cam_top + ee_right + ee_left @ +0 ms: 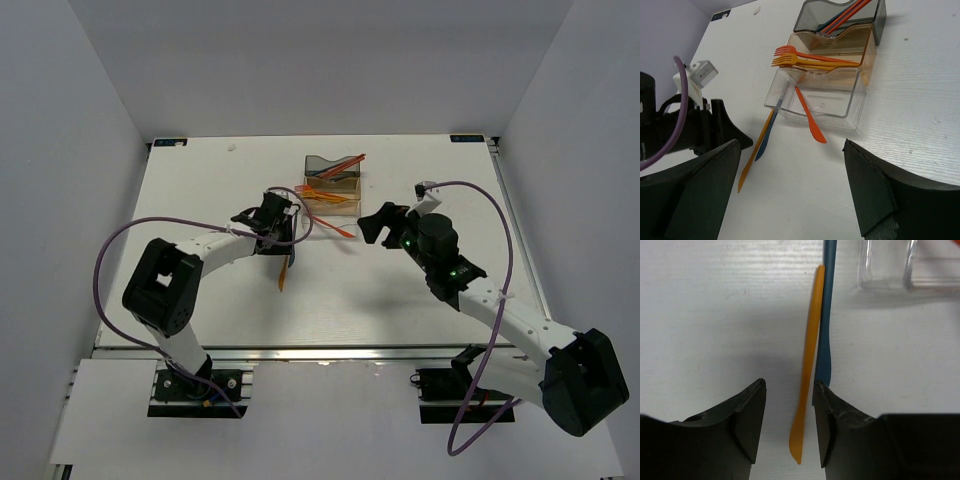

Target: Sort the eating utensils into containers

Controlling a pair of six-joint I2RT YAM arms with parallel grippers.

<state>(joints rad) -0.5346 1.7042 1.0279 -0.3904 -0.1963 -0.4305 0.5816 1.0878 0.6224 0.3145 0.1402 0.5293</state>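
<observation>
Between the parted fingers of my left gripper (790,385) an orange knife (809,365) lies flat on the table, close to the right finger, with a gap on both sides. A dark blue knife (826,330) lies beside it, its end under that finger. The three joined containers (333,185) stand at mid-table: the grey bin (879,25) holds red and blue sticks, the amber bin (867,55) holds orange forks (790,57), and a red knife (807,117) leans out over the clear bin (840,107). Right of the bins, my right gripper (380,222) hangs open and empty.
The white table (400,310) ends in a rail at its near edge, and grey walls close in both sides. Purple cables loop off both arms. The left gripper (715,125) shows at the left of the right wrist view.
</observation>
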